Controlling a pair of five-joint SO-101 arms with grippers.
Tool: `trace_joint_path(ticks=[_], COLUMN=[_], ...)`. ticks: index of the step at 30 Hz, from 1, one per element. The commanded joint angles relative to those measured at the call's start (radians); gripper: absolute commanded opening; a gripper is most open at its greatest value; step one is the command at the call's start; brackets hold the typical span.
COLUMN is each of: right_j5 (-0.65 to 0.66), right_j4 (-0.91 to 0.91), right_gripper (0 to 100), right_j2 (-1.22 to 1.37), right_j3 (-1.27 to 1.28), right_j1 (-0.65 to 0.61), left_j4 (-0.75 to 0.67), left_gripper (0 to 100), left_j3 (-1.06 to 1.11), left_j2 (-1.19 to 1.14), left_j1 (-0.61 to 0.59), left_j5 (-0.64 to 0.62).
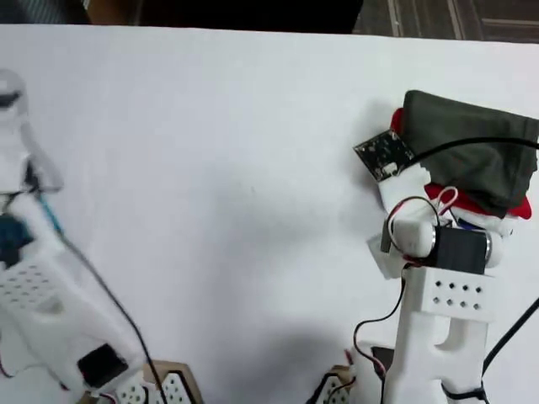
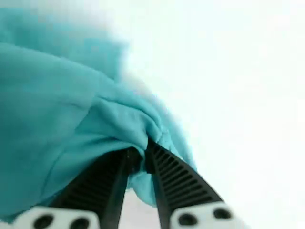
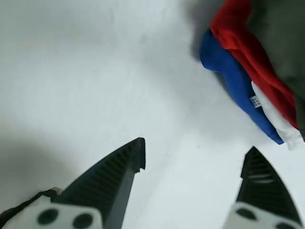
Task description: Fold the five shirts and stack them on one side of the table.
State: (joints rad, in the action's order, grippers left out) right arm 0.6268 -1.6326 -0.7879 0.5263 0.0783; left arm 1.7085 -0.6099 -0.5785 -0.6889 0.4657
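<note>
Left pincer (image 2: 138,160) is clenched on a bunched fold of the teal shirt (image 2: 57,105). In the high view that arm (image 1: 42,286) is at the far left edge of the frame, a sliver of teal beside it. Right pincer (image 3: 195,149) is released, jaws wide apart, hanging over bare tabletop (image 1: 210,168) just beside the stack (image 1: 505,181) at the right edge of the high view. The stack reads dark shirt (image 1: 455,135) on top, then red shirt (image 3: 236,31), white shirt (image 3: 281,121) and blue shirt (image 3: 224,67), so we judge four done and teal the last. For this step we want the teal shirt dragged into the open middle of the tabletop and spread flat before any fold. The grip looks like a pinch on a crease, not a hem, so we expect it to arrive crumpled. We'd pull low and slow, let the cloth trail flat, then regrip at a corner. We'd bring the right pincer over to pin the opposite edge, since it's free. One risk: that arm is close to the stack, so swing it away from the pile, not across it.
</note>
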Motion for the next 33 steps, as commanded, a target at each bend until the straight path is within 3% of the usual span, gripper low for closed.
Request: trace_joint_path(ticks=[1, 8, 13, 18, 20, 26, 33], right_j5=[-0.054, -0.083, -0.083, -0.081, -0.081, -0.083, -0.129], right_j4=[0.018, 0.119, 0.177, 0.219, 0.243, 0.424, 0.539], right_gripper=[32.4, 32.4, 32.4, 32.4, 32.4, 32.4, 32.4], right_j2=[-0.024, -0.028, -0.022, -0.021, -0.019, -0.019, 0.128], right_j3=[-0.006, 0.052, 0.058, 0.061, 0.077, 0.210, 0.245], right_j1=[-0.004, -0.002, -0.002, -0.004, -0.004, -0.033, -0.328], left_j4=[0.071, 0.072, 0.072, 0.077, 0.077, 0.071, -0.068], left_gripper=[3, 3, 3, 21, 27, 24, 24], left_j3=[-0.002, 0.005, 0.005, 0.004, -0.002, 0.031, 0.476], left_j2=[0.252, 0.577, 0.640, 0.646, 0.646, 0.638, 0.638], left_j1=[0.239, 0.531, 0.643, 0.729, 0.729, 0.575, 0.344], left_j5=[-0.055, -0.075, -0.075, -0.075, -0.077, -0.133, -0.123])
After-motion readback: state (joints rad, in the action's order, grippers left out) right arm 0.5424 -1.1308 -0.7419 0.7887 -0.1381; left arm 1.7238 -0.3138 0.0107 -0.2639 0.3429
